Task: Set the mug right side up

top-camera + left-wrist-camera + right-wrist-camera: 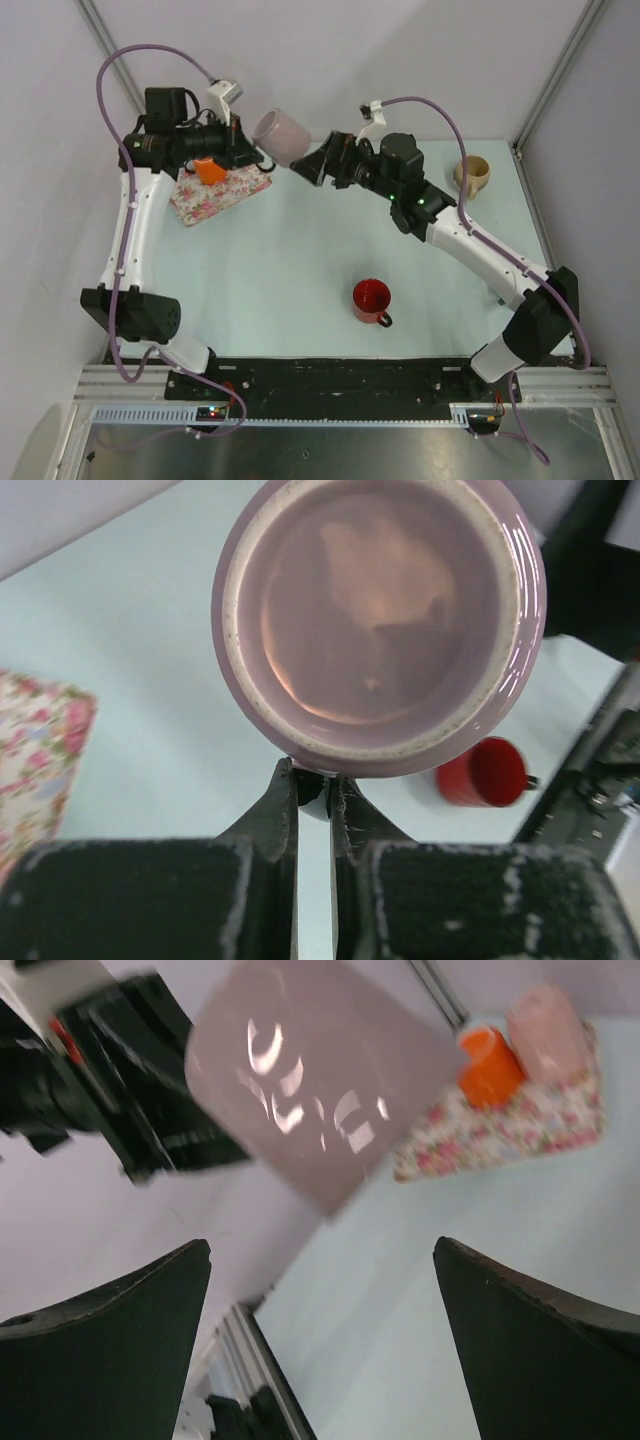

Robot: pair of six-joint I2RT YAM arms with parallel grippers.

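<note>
A pale pink mug [283, 136] hangs in the air over the table's far side, tipped on its side. Its unglazed base ring faces the left wrist camera [378, 620]. My left gripper [312, 785] is shut on the mug at its lower edge; the handle does not show clearly. In the top view the left gripper [255, 155] sits just left of the mug. My right gripper [305, 165] is right of the mug and stands open. In the right wrist view the mug [320, 1080] floats beyond the right gripper [322, 1250], which holds nothing.
A red mug [371, 300] stands upright on the table mid-right, also seen as the red mug [485, 772]. A tan mug [472, 175] sits at the far right. A floral cloth [220, 195] at the far left carries an orange cup [490, 1065] and a pink cup [548, 1030].
</note>
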